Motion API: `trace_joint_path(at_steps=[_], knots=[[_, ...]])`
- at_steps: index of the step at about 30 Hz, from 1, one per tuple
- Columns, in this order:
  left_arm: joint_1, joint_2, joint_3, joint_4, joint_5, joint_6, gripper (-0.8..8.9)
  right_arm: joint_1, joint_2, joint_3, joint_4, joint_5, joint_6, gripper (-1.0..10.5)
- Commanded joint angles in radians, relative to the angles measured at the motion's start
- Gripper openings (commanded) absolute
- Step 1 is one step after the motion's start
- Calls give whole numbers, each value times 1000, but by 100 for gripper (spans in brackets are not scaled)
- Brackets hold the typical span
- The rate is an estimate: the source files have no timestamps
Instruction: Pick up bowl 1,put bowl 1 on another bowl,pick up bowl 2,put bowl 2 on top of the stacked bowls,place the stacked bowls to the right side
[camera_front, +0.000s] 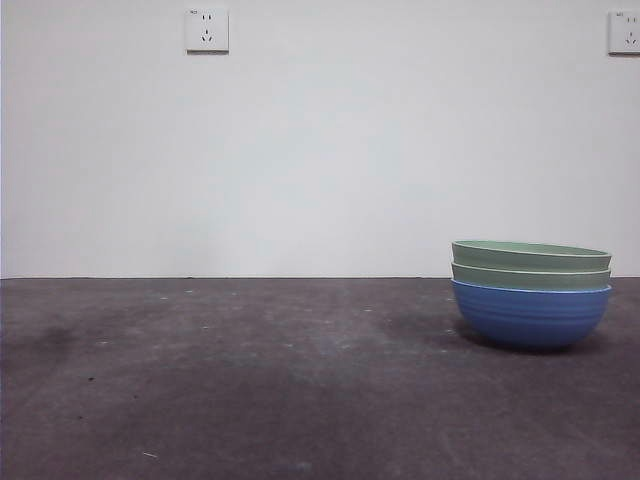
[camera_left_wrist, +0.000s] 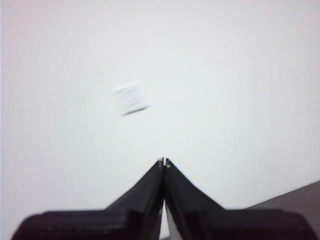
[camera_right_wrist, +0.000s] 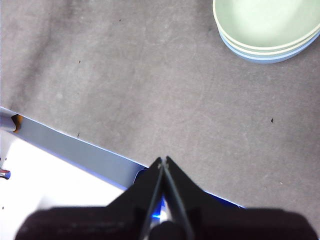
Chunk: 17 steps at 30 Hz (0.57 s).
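The stacked bowls (camera_front: 531, 292) stand on the table at the right in the front view: two sage-green bowls (camera_front: 531, 256) with pale rims nest inside the blue ribbed bowl (camera_front: 531, 315). From the right wrist view the same stack (camera_right_wrist: 265, 27) shows from above, well away from my right gripper (camera_right_wrist: 163, 161), which is shut and holds nothing, high above the table's edge. My left gripper (camera_left_wrist: 163, 162) is shut too, empty, raised and facing the white wall. Neither arm shows in the front view.
Dark grey table (camera_front: 250, 380) stretches left of the stack. A white wall with two sockets (camera_front: 207, 30) (camera_front: 624, 32) stands behind. The table's near edge (camera_right_wrist: 75, 145) runs under my right gripper.
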Motion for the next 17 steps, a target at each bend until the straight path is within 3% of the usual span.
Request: trace_joint_path(at_steps=[1,9,17], knots=[[46,-108,-183,25,-61,11,-4,2,-1,-6,3,2,-9,3],[124,-381,-541,30,-64,-16,-3,2,-1,-6,3,3,-9,3],[129,-466,-677,-15,-65,-45,-4,2,-1,-6,3,3,-9,3]])
